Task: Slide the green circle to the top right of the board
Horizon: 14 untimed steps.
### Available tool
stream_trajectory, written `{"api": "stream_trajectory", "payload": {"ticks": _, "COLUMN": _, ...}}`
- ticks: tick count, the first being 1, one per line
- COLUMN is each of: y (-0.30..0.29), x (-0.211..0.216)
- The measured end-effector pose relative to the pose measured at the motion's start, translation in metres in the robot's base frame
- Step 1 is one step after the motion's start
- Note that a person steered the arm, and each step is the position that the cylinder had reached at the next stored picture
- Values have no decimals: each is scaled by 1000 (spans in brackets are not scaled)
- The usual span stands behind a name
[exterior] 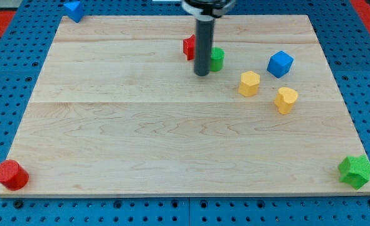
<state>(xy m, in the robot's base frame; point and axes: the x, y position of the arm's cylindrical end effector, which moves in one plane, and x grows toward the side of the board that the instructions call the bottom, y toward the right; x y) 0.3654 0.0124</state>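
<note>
The green circle (217, 59) lies near the top middle of the wooden board (172, 138), partly hidden by my rod. My tip (201, 74) rests on the board just left of and slightly below the green circle, touching or nearly touching it. A red block (189, 47) sits just left of the rod, its shape partly hidden.
A blue cube (280, 64), a yellow hexagon (249, 83) and a yellow heart-like block (286, 100) lie right of the green circle. A green star (357, 171) is at the bottom right corner, a red cylinder (11, 175) at the bottom left, a blue block (73, 10) at the top left.
</note>
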Motion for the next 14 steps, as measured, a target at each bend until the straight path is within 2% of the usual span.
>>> {"api": "stream_trajectory", "payload": {"ticks": 1, "y": -9, "x": -5}}
{"api": "stream_trajectory", "payload": {"ticks": 3, "y": 32, "x": -15}}
{"api": "stream_trajectory", "payload": {"ticks": 5, "y": 42, "x": -28}}
{"api": "stream_trajectory", "payload": {"ticks": 7, "y": 87, "x": -42}}
{"api": "stream_trajectory", "payload": {"ticks": 11, "y": 83, "x": -92}}
{"api": "stream_trajectory", "payload": {"ticks": 13, "y": 74, "x": -137}}
{"api": "stream_trajectory", "payload": {"ticks": 14, "y": 43, "x": -143}}
